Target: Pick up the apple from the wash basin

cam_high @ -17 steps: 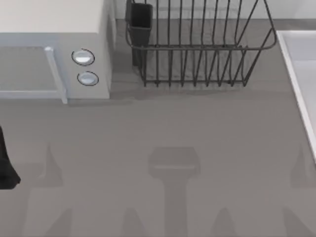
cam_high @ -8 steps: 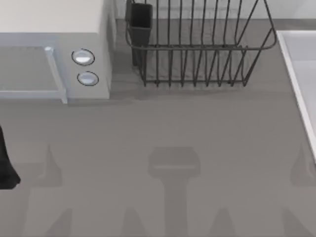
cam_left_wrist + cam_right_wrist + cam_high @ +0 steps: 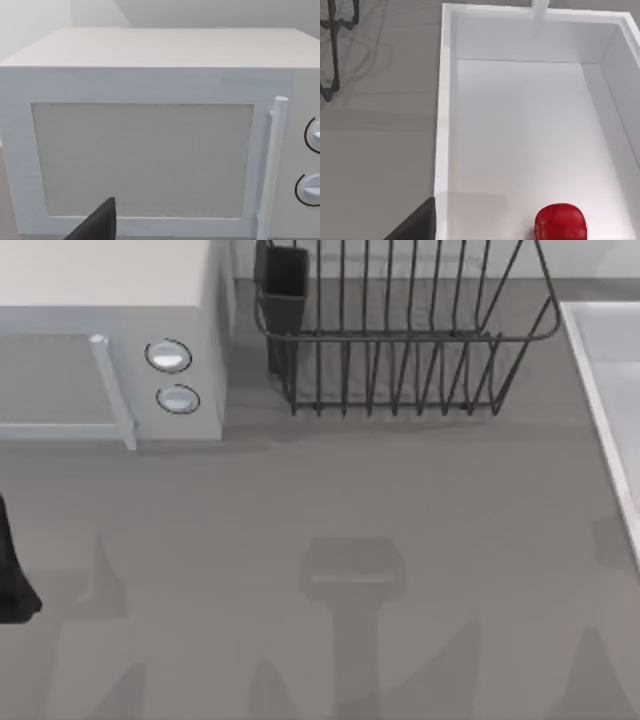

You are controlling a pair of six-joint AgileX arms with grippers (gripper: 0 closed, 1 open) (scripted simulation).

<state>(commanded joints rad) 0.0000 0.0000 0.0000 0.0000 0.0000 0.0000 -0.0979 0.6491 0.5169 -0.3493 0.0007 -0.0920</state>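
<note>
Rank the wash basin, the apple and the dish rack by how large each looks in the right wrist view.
1. wash basin, by far the largest.
2. apple.
3. dish rack, just a cropped corner, farther off, so its true size is unsure.

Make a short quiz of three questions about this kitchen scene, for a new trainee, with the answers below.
1. True or false: the small glossy red apple lies inside the pale white rectangular wash basin.
2. Which stands at the top view's left? A) dark wire dish rack B) white box-shaped microwave oven
3. Fill in: the microwave oven's door is ____.

Key
1. True; it rests on the basin floor.
2. B; the rack is near the middle, at the back.
3. Closed.
</note>
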